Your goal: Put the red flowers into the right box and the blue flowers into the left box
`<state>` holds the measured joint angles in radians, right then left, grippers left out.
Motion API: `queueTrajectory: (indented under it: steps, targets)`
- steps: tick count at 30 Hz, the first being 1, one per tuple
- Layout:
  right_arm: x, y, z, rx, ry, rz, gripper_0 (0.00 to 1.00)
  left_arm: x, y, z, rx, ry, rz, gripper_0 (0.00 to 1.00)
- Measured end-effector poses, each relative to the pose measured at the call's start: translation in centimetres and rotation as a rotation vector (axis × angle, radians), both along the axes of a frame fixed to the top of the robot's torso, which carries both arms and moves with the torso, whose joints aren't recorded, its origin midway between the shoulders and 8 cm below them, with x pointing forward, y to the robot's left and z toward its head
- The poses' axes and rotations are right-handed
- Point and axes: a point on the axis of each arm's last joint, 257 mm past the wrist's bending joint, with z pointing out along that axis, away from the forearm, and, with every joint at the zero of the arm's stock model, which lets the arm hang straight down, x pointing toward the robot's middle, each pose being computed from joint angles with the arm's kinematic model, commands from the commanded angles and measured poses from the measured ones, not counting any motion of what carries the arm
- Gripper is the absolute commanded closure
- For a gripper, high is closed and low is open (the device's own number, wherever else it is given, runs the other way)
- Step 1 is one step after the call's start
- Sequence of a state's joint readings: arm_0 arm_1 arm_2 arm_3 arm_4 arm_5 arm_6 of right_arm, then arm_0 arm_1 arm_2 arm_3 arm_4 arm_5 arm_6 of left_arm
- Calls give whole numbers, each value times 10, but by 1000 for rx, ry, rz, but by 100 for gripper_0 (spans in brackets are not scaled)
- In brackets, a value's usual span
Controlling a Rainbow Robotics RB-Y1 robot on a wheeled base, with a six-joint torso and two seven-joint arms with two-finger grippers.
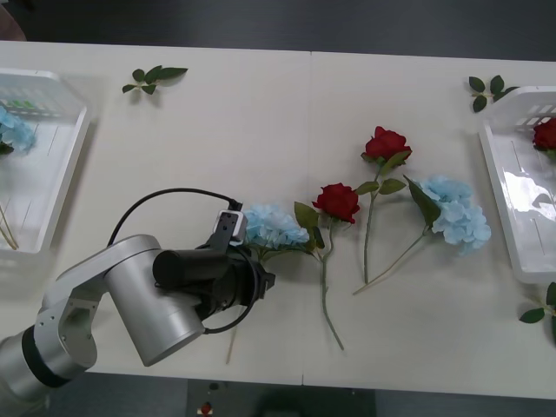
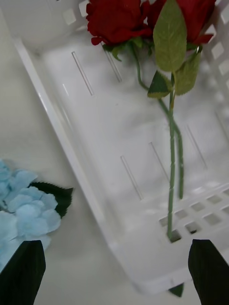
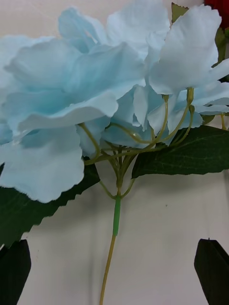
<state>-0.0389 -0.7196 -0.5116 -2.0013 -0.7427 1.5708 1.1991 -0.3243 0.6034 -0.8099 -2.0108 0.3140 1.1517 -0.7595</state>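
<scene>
My left gripper (image 1: 259,271) hovers low over the stem end of a blue flower (image 1: 274,228) at the table's middle front. In the left wrist view its black fingers (image 3: 16,267) stand open on either side of that stem (image 3: 113,238), below the bloom (image 3: 95,95). Two red flowers (image 1: 337,201) (image 1: 387,143) and another blue flower (image 1: 456,213) lie to the right of it. The left box (image 1: 52,187) holds a blue flower (image 1: 13,130). My right gripper (image 2: 117,245) is open above the near rim of the right box (image 2: 95,143), where two red flowers (image 2: 117,19) lie.
Loose green leaf sprigs lie at the back left (image 1: 152,78), the back right (image 1: 486,89) and the front right (image 1: 543,313). The right box (image 1: 521,217) sits at the table's right edge. A blue flower (image 2: 24,205) lies just outside that box.
</scene>
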Motion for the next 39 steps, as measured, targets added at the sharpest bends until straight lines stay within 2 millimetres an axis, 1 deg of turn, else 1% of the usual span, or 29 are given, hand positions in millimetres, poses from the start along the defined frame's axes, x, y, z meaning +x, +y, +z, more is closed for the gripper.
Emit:
queueTrajectory:
  steps: [3,6,10,14,17,20,23,27,28,29,32,33,34,35,36,37,38,39]
  targets:
    - [-12,30,-2,78,27,-48,13,6,-3,-6,36,-8,-17,0]
    - [-21,57,-9,109,59,-59,12,9,-6,-13,66,-8,-33,0]
    - [-29,92,-25,172,101,-82,12,14,-9,-21,91,1,-38,0]
    - [-32,127,-44,258,135,-111,12,18,-12,-27,107,5,-38,0]
    - [-34,153,-59,295,167,-99,13,23,-11,-27,126,-7,-40,0]
    - [-35,179,-70,324,196,-83,12,24,-8,-30,137,-7,-37,0]
    - [-35,198,-76,349,211,-92,13,29,-3,-29,156,-30,-34,0]
    - [-34,208,-87,303,219,-97,12,26,-2,-36,180,-31,-46,0]
    - [-34,209,-90,288,223,-97,13,24,-2,-38,184,-27,-50,7]
    - [-35,211,-94,275,229,-97,13,23,-2,-40,187,-24,-53,11]
    - [-33,212,-105,243,235,-115,13,19,-2,-43,195,-21,-61,16]
    - [-31,210,-108,230,229,-130,12,19,-2,-44,200,-26,-64,25]
    - [-28,207,-111,211,221,-142,13,20,-2,-44,206,-31,-66,42]
    - [-26,205,-115,192,216,-148,12,19,-1,-45,210,-33,-69,54]
    - [-24,203,-119,177,212,-152,12,19,-1,-45,213,-34,-70,79]
    - [-22,203,-123,168,209,-150,12,19,-1,-46,214,-33,-71,97]
    - [-20,204,-127,161,207,-149,13,18,-1,-46,215,-33,-71,100]
    - [-18,204,-130,155,206,-147,13,19,-1,-46,215,-32,-70,100]
